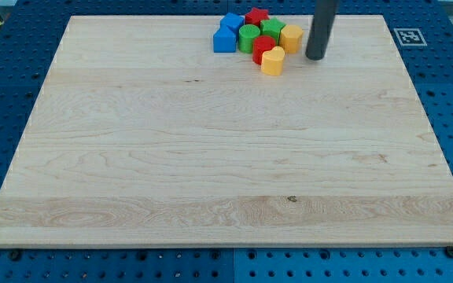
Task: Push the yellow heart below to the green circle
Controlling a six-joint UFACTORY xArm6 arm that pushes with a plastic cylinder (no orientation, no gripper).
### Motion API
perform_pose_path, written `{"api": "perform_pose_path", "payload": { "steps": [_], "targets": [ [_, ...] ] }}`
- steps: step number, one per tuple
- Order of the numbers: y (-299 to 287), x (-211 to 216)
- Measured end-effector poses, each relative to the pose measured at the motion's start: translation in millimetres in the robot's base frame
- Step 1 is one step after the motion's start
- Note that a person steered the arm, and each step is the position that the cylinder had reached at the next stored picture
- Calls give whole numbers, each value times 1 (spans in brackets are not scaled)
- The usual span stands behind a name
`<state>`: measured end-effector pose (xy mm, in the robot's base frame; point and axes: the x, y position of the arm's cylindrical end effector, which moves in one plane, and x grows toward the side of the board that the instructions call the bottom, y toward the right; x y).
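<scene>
The yellow heart point(273, 61) lies at the lower right of a tight cluster of blocks near the view's top. The green circle point(248, 37) sits up and to the left of it, in the cluster's middle. A red block point(263, 48) lies between them, touching the heart. My tip point(315, 57) stands on the board to the right of the heart, a short gap away, touching no block.
The cluster also holds two blue blocks point(225, 39) at its left, a red block point(256, 16) at the top, a green block point(272, 29) and a yellow block point(291, 38) at its right. The wooden board point(226, 157) has a marker tag point(408, 36) just off its top right corner, on the blue surface.
</scene>
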<state>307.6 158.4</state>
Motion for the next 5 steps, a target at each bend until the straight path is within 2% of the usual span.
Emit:
{"api": "perform_pose_path", "payload": {
  "steps": [1,2,3,5],
  "targets": [
    [-7,38],
    [-22,56],
    [-36,37],
    [-93,41]
  ]
}}
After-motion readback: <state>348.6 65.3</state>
